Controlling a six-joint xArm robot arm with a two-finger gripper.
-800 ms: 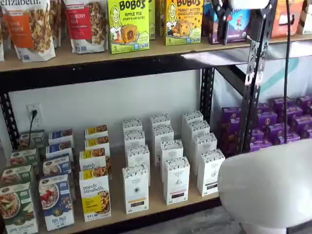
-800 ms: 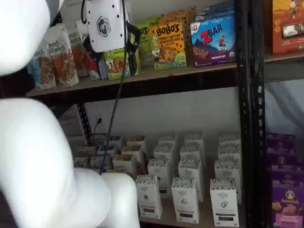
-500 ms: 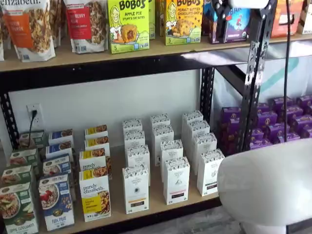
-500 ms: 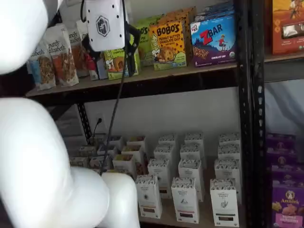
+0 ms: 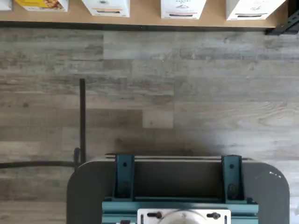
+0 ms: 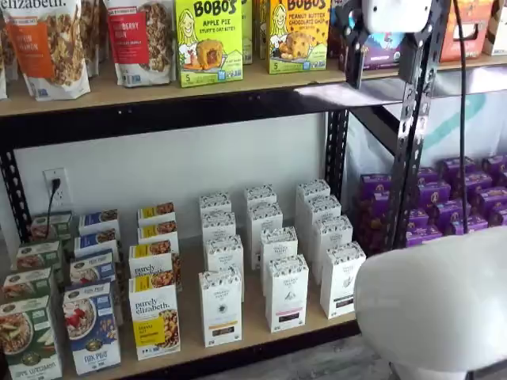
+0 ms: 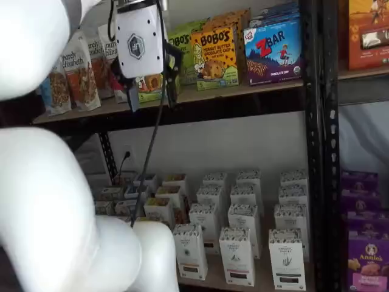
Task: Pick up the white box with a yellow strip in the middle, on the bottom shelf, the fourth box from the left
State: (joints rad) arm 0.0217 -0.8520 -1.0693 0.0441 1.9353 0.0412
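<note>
Because the job has only just begun, the big white arm (image 6: 436,301) fills the 4 o'clock corner of a shelf view and stands in front of the shelves, not near any box yet. The bottom shelf (image 6: 253,328) is a tan board with a black rail, and its boxes stand in neat rows with their fronts facing out, so each front one is easy to reach and take. At about 12 o'clock from it, the upper shelf (image 6: 158,87) holds bags that say "elizabeth" and bright boxes that say "BOBO'S", one with "APPLE PIE" on it; a blue box (image 7: 273,52) there reads "ZBAR". High up by those boxes hangs the claw (image 7: 149,100), and its two black fingers stand wide apart with nothing in them. The white box (image 6: 220,307) with the thin yellow-brown strip stands at the front of its row, down at about 6 o'clock in that shelf view, well apart from the claw. Just beside it, at its 9 o'clock, is a wider box (image 6: 154,318) reading "purely elizabeth". I think the claw must come a long way down first.
</note>
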